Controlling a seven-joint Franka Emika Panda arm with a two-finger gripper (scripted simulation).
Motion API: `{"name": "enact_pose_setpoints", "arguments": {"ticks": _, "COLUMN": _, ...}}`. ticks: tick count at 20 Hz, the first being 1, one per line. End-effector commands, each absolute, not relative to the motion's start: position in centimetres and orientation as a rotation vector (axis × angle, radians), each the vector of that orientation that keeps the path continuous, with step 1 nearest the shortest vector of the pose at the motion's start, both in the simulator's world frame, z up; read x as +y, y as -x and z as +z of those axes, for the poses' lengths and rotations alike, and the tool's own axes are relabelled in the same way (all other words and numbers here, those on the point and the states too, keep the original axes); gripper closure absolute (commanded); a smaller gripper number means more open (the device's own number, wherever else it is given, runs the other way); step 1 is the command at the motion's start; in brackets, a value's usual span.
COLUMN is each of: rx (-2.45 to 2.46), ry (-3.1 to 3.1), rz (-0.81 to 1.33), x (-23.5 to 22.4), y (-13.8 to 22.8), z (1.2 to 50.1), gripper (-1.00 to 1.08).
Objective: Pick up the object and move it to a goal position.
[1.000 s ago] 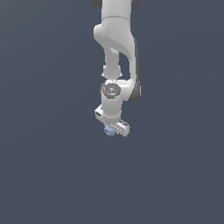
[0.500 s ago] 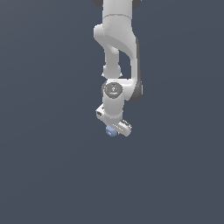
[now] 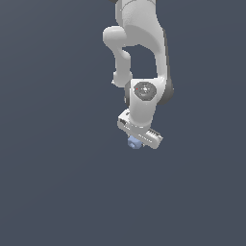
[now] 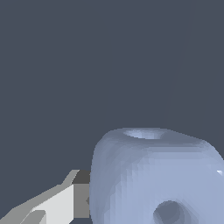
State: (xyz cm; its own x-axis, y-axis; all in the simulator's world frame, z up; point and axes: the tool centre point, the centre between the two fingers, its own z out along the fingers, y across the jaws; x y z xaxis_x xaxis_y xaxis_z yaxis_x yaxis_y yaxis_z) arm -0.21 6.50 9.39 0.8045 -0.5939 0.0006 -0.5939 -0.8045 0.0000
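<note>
The object (image 3: 133, 142) is a tiny pale periwinkle-blue rounded cube with round dimples. In the exterior view it hangs just under the white hand of the arm, in mid-air against the plain dark background. My gripper (image 3: 136, 142) is shut on it, and its fingers are mostly hidden behind the hand. In the wrist view the object (image 4: 153, 175) fills the near part of the picture. One white finger with a dark pad (image 4: 70, 202) presses against its side. The other finger is out of that view.
Only the white arm (image 3: 139, 43) reaching down from above and a flat dark grey-blue background show. No goal marker, table edge or other object is in view.
The arm has carried the object toward the exterior view's right and slightly up. The grip on it has not changed.
</note>
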Motion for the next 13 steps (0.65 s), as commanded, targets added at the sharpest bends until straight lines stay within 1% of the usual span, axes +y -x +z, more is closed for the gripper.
{"name": "enact_pose_setpoints", "arguments": {"ticks": 1, "rx": -0.982, "ry": -2.984, "rz": 0.001, "x": 8.3, "y": -0.4, "z": 10.9, "gripper": 1.08}}
{"name": "enact_pose_setpoints", "arguments": {"ticks": 7, "rx": -0.982, "ry": -2.984, "rz": 0.001, "x": 10.9, "y": -1.5, "z": 13.0, "gripper": 1.08}}
{"name": "enact_pose_setpoints", "arguments": {"ticks": 13, "rx": -0.983, "ry": -2.984, "rz": 0.0, "x": 11.5, "y": -1.8, "z": 13.4, "gripper": 1.08}}
